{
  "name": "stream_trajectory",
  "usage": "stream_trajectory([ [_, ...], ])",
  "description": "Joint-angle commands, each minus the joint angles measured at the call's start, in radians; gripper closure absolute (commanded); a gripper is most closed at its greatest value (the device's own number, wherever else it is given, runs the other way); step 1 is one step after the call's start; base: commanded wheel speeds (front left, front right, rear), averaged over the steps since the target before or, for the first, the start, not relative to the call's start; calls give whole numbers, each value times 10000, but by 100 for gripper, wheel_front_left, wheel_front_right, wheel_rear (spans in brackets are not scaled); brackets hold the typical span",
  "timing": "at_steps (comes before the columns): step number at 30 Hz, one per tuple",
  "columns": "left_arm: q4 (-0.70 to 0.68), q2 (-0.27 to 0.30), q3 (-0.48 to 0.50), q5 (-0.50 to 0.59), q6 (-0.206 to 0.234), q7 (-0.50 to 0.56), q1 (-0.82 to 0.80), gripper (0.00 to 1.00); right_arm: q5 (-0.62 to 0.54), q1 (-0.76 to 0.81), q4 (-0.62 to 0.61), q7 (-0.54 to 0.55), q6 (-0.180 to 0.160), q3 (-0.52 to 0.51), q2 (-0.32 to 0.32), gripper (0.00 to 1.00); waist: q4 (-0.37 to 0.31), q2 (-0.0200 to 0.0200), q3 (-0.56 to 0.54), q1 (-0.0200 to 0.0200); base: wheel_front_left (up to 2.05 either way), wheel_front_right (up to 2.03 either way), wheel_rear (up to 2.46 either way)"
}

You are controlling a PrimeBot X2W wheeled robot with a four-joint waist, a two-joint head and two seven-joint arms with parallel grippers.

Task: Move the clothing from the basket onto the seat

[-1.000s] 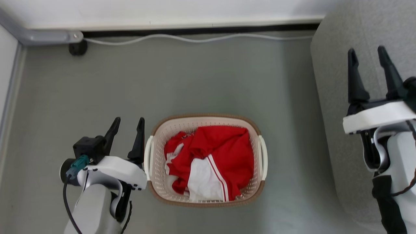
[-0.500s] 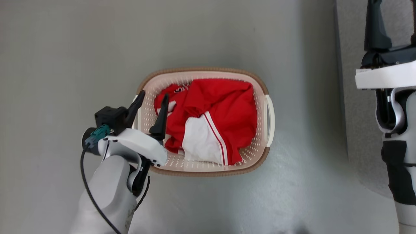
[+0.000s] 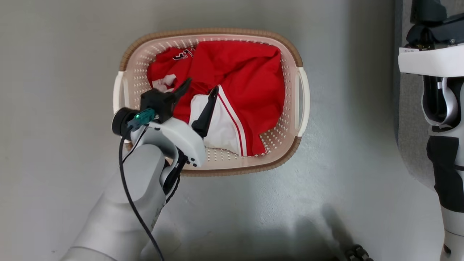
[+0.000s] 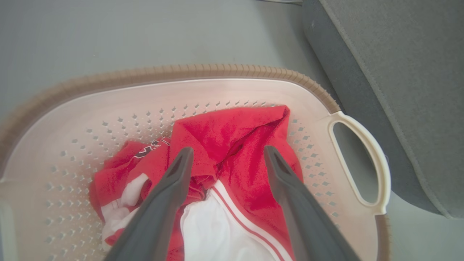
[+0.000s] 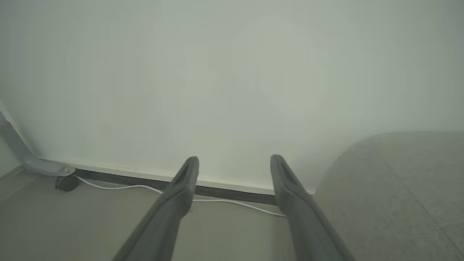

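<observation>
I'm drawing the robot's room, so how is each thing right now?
Red-and-white soft clothing: crumpled, not yet moved.
Cream perforated plastic basket: upright, holding the clothing.
Grey fabric seat: no clothing on the visible part.
Left gripper: open, over the clothing.
Right gripper: open, holding nothing.

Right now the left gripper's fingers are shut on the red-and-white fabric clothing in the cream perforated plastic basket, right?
No: the left gripper holds its fingers open over the red-and-white fabric clothing in the cream perforated plastic basket, per the left wrist view.
</observation>
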Motion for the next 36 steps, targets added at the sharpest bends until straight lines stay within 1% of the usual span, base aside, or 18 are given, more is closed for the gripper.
stream_trajectory([
  [1, -48, 184, 86, -73, -27, -59, -69, 0, -48, 52, -319, -59, 42, 165, 103, 0, -155, 0, 246, 0, 0, 0, 0],
  [10, 1066, 183, -1943, -172, -37, -59, -1578, 0, -24, -434, -660, -59, 42, 595, 335, 0, -628, 0, 1099, 0, 0, 0, 0],
  [14, 1681, 183, -2567, -287, -38, -59, -2254, 0, 37, -655, -849, -59, 42, 773, 487, 0, -888, 0, 1521, 0, 0, 0, 0],
  [17, 2160, 201, -2813, -374, -39, -59, -2691, 0, 51, -800, -1033, -59, 42, 886, 596, 0, -1090, 0, 1828, 0, 0, 0, 0],
  [23, 2767, 530, -3172, -765, -39, -59, -3155, 0, 68, -865, -1291, -59, 42, 1059, 755, 0, -1355, 0, 2088, 0, 0, 0, 0],
  [29, 3050, 932, -3144, -849, -39, -59, -3572, 0, 92, -790, -1489, -59, 42, 1137, 849, 0, -1486, 0, 2205, 0, 0, 0, 0],
  [36, 3250, 955, -3541, -1121, -40, -59, -3661, 0, 202, -693, -1542, -59, 42, 1194, 911, 0, -1614, 0, 2284, 0, 0, 0, 0],
])
